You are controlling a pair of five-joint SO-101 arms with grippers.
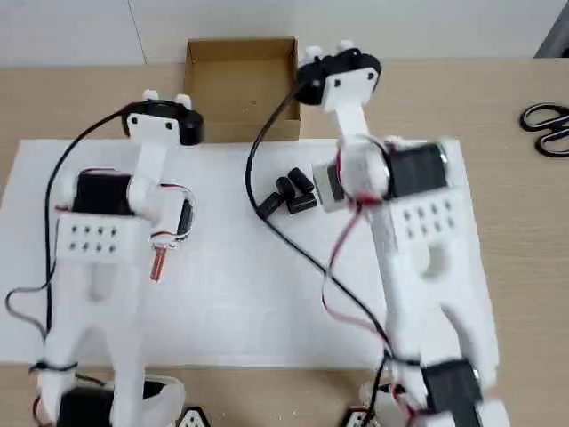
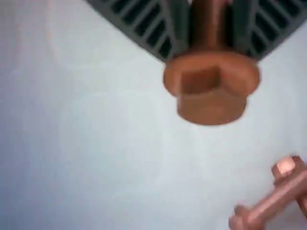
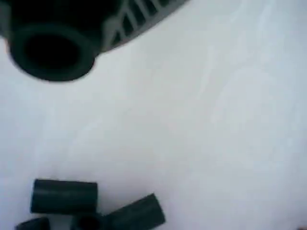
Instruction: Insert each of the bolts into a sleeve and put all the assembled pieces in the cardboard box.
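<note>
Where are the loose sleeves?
High view: the loose sleeves cluster on the white sheet, beside the right arm, just below the cardboard box in the picture.

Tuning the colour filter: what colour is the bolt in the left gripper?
Copper-orange; the bolt shows best in the left wrist view.

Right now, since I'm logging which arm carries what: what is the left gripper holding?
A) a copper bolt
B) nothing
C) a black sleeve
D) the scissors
A: in the left wrist view the left gripper is shut on a copper bolt, its hex head showing; the black sleeve sits in the right gripper.
</note>
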